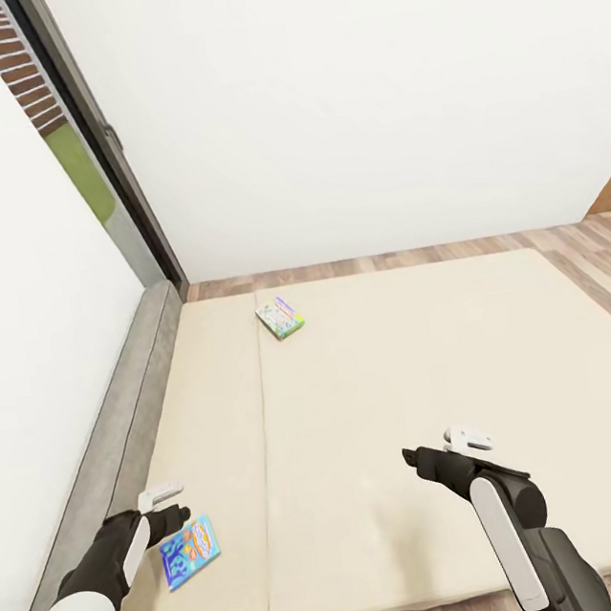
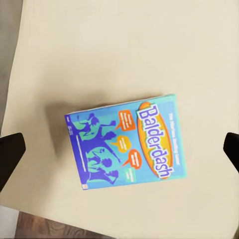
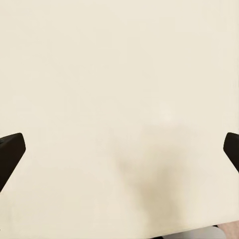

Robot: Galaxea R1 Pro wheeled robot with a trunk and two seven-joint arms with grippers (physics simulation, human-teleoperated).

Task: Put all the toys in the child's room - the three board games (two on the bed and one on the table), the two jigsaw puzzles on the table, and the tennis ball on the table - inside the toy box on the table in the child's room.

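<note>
Both games were unpacked, lying on the bed [image 1: 431,376]: the blue game [image 2: 127,145] lay directly under the wide-open, empty left tool [image 2: 119,149]; the far game [image 1: 280,317], possibly Monopoly, lay well beyond. The right tool [image 3: 119,149] gaped empty.

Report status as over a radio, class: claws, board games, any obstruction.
Left claw open, above blue board game on bed. Right claw open, empty, over bare mattress. Second board game near bed's far edge. Nothing in the way.

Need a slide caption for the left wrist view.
Open left end effector above the blue Balderdash box lying flat on the beige mattress.
</note>
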